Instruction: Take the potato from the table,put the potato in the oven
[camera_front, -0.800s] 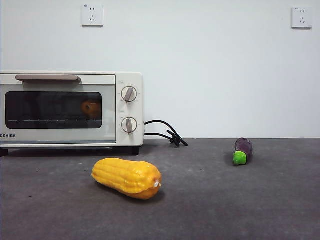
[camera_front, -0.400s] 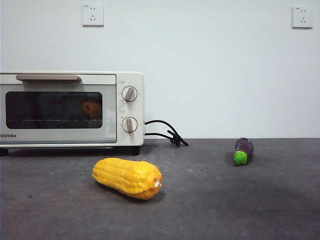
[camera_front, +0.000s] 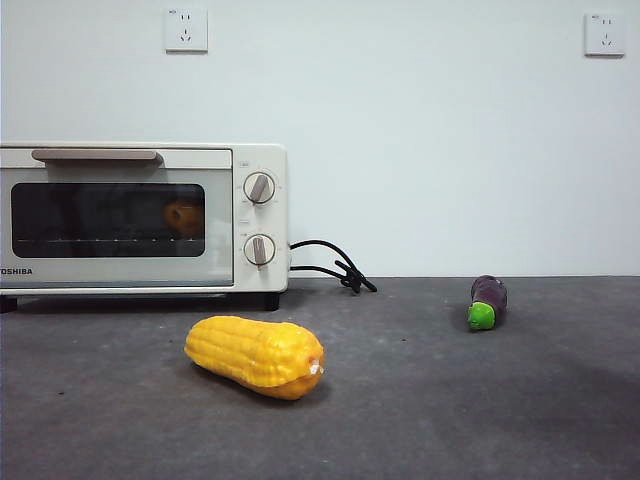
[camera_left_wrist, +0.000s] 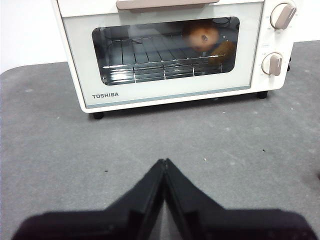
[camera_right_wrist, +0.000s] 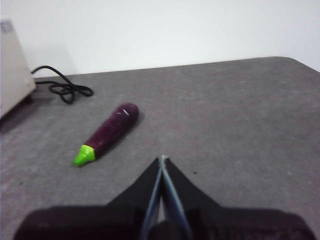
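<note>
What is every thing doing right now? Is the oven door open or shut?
Cream-white toaster oven: door shut.
Small golden-brown potato: inside the oven, on the rack.
Yellow corn cob: lying on the table.
Purple eggplant: lying on the table.
Left pincer: shut, empty.
Right pincer: shut, empty.

We see a cream-white oven (camera_front: 140, 218) with dark glass, a beige handle bar (camera_front: 96, 156), beige knobs (camera_front: 258, 187) and black TOSHIBA lettering. Behind the glass the potato (camera_front: 183, 216) looks golden-brown with a dark spot. The corn cob (camera_front: 254, 355) is yellow-orange with rows of kernels. The eggplant (camera_front: 487, 300) is purple with a bright green tip. The surface (camera_front: 450, 400) is mottled dark grey, the cord (camera_front: 335, 265) black, the wall (camera_front: 420, 130) white.
</note>
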